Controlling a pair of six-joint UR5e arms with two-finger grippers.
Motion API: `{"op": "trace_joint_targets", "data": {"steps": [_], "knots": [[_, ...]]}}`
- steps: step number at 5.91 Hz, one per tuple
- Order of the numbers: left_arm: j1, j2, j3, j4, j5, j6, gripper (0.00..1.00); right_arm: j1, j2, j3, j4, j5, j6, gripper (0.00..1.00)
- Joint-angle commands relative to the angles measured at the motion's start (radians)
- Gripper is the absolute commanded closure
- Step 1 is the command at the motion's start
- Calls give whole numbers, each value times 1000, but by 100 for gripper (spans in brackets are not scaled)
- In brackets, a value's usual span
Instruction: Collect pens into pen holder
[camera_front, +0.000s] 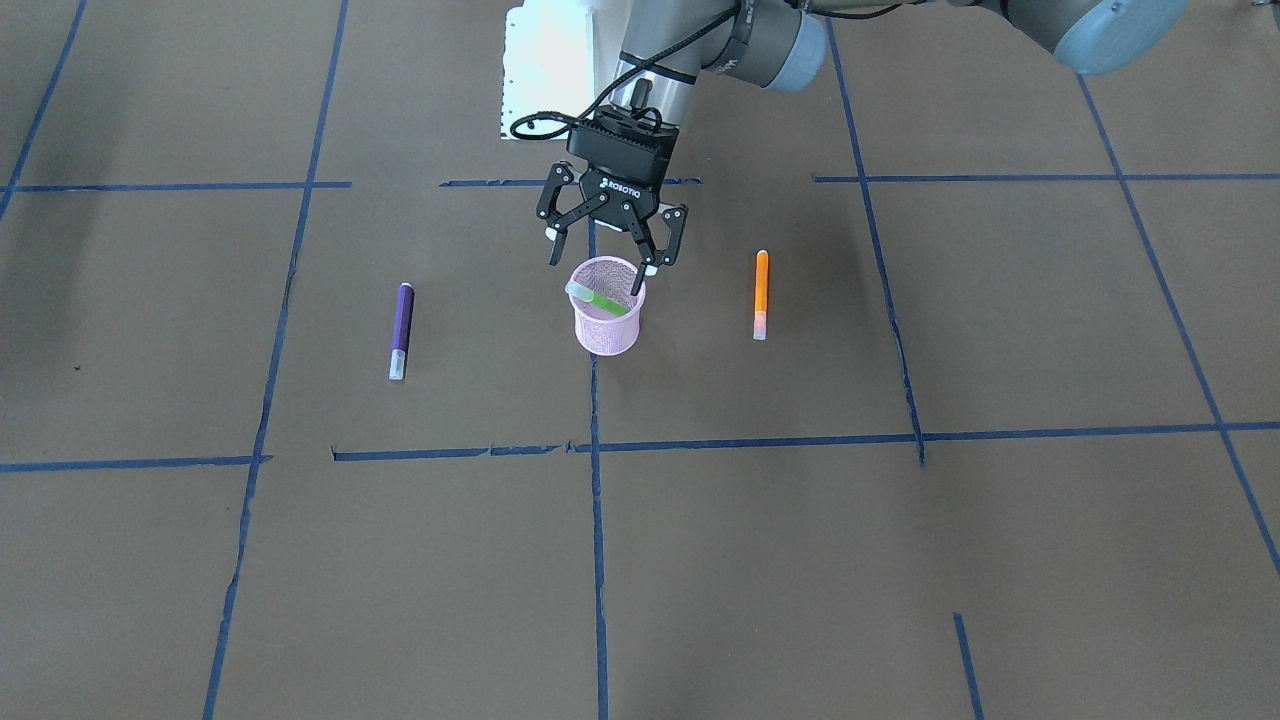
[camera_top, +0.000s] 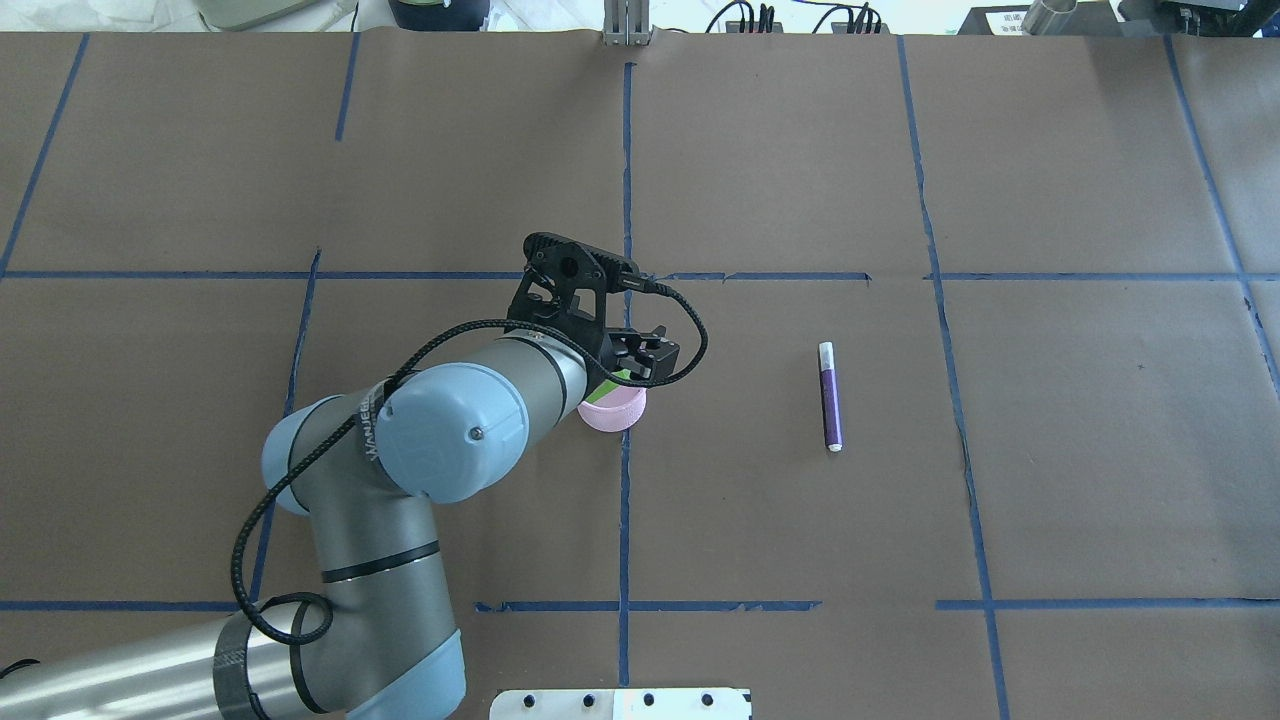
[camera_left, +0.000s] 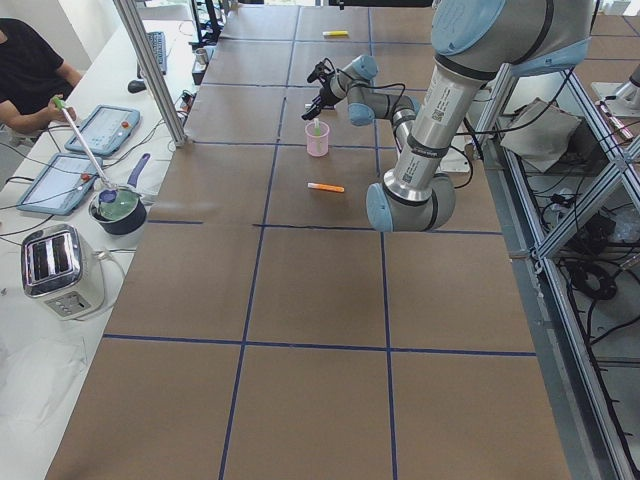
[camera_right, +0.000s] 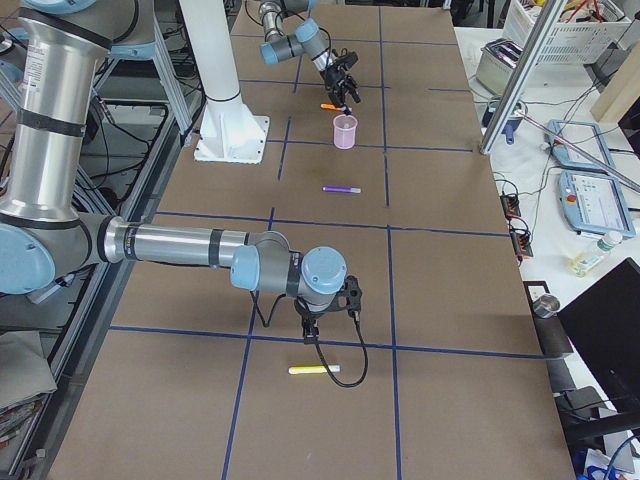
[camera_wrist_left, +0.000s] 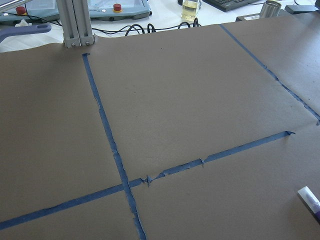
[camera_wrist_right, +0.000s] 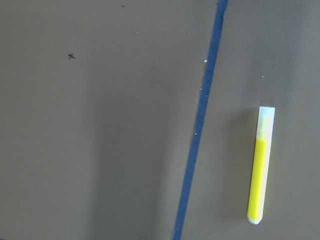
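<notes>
Viewed from the table's end on the robot's right, the nearest item is a yellow pen (camera_wrist_right: 260, 165), lying flat on the table (camera_front: 700, 560) with nothing touching it. The right gripper (camera_right: 312, 322) hangs above the table close to that pen, its fingers spread wide. Further along, well apart from the yellow pen, the purple pen (camera_front: 401, 330) lies flat, touching nothing. Next, the cup (camera_front: 607, 335) stands upright near the table's middle. The green pen (camera_front: 603, 299) is inside it, leaning across the opening with its pale end at the rim. Beyond the cup the orange pen (camera_front: 761, 293) lies flat, near the cup but apart from it. Farthest, the left gripper (camera_front: 600, 268) hovers just over the cup's rim, fingers spread wide, pinching nothing. Assessment: one pen is collected. The purple and orange pens are not yet picked up, nor the yellow one if it counts. The task is judged to be at an early stage.
</notes>
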Motion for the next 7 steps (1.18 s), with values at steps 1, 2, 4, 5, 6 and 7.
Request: {"op": "trace_joint_targets", "data": {"steps": [1,2,4,5,6,7], "knots": [[-46,101,-66,33,-143,5,2,-29,89,-212,146,-34,108,1],[-43,100,-66,31,-145,4,2,-34,98,-256,146,-106,112,1],[-46,101,-68,31,-147,4,2,-89,152,-341,154,-111,114,3],[-52,102,-68,31,-150,5,2,-106,190,-381,154,-109,116,4],[-90,102,-68,34,-235,5,5,-109,190,-382,154,-109,113,9],[-156,112,-57,39,-359,5,7,-109,190,-389,154,-108,112,13]]}}
